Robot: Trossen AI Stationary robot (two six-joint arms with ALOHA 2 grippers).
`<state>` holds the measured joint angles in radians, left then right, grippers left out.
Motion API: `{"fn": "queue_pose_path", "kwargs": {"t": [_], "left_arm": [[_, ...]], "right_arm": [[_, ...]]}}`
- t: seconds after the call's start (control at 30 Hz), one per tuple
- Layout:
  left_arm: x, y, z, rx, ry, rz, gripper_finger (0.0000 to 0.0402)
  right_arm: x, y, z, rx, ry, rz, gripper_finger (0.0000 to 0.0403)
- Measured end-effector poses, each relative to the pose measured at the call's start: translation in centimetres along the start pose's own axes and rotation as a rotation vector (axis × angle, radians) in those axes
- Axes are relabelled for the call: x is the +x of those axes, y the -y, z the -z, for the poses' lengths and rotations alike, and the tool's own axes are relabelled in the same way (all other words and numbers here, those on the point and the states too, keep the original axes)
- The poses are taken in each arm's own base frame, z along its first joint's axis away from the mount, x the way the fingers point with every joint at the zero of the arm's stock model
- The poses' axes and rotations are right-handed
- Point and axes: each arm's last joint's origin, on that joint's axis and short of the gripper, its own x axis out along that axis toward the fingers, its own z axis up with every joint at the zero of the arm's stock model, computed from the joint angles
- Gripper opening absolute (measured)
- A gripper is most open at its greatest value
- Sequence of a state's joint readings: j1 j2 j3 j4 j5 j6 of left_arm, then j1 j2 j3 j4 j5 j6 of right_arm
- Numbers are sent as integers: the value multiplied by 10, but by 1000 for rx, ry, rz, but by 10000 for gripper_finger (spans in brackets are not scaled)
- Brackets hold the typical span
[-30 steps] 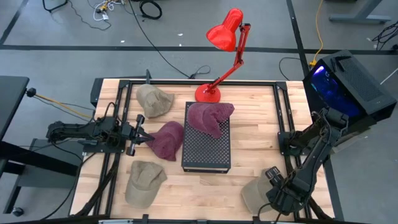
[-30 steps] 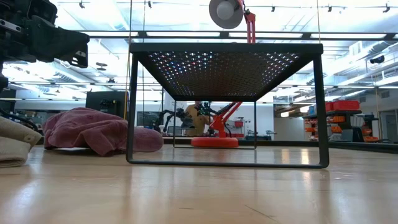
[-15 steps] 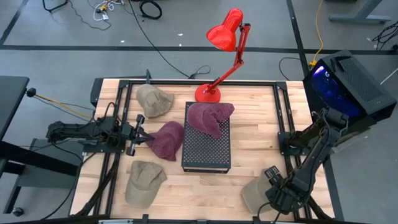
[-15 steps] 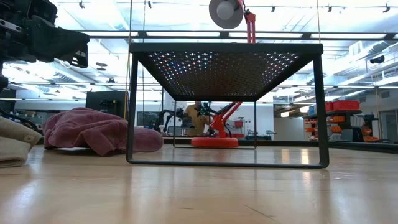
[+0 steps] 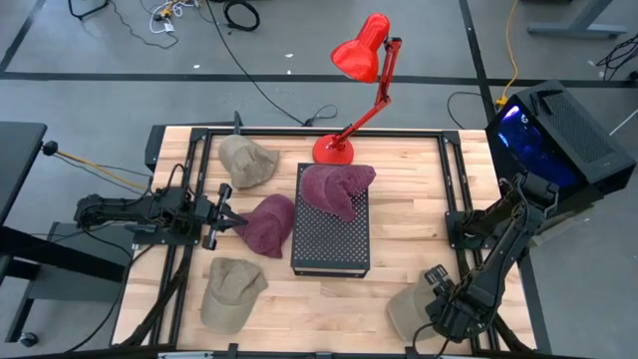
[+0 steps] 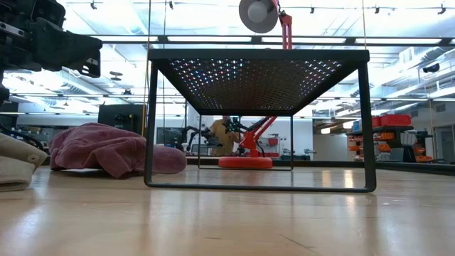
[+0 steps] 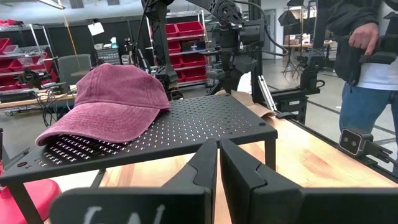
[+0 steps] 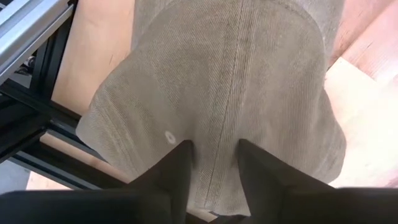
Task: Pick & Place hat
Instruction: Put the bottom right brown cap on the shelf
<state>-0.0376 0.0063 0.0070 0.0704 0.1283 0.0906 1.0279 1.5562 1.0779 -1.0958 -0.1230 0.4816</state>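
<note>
A beige hat (image 5: 407, 311) lies at the table's near right corner, and my right gripper (image 5: 439, 307) stands over it, closing on its crown (image 8: 214, 93). My left gripper (image 5: 227, 221) is shut and holds nothing, level just left of a maroon hat (image 5: 267, 225) that rests on the table. A second maroon hat (image 5: 337, 187) (image 7: 109, 99) sits on the far end of a black perforated stand (image 5: 332, 244). Two more beige hats lie at the far left (image 5: 245, 160) and the near left (image 5: 231, 289). My right gripper is closing on the crown cloth of the beige hat (image 8: 214, 158) with its two fingers (image 8: 183, 165), which come from above and point down. A seam of the crown runs into the gap. The hat lies on the table, its edge over the frame rail (image 8: 37, 134).
A red desk lamp (image 5: 359, 60) stands with its base (image 5: 332, 150) at the far edge behind the stand. Black frame rails (image 5: 189, 199) run along the table's left and right sides. A person (image 7: 367, 56) stands beyond the table. Bare wood lies right of the stand (image 5: 414, 219).
</note>
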Motion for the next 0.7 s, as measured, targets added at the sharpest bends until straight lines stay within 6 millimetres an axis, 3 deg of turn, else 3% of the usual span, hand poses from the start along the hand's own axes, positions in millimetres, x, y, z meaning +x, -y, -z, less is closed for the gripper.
{"fn": "queue_pose_path", "kwargs": {"t": [0.5,0.7], "left_arm": [[0,0,0,0,0,0,25],[0,0,0,0,0,0,25]], "right_arm": [[0,0,0,-1,-1,-1,12],[0,-1,0,-8,-14,-23,7]]}}
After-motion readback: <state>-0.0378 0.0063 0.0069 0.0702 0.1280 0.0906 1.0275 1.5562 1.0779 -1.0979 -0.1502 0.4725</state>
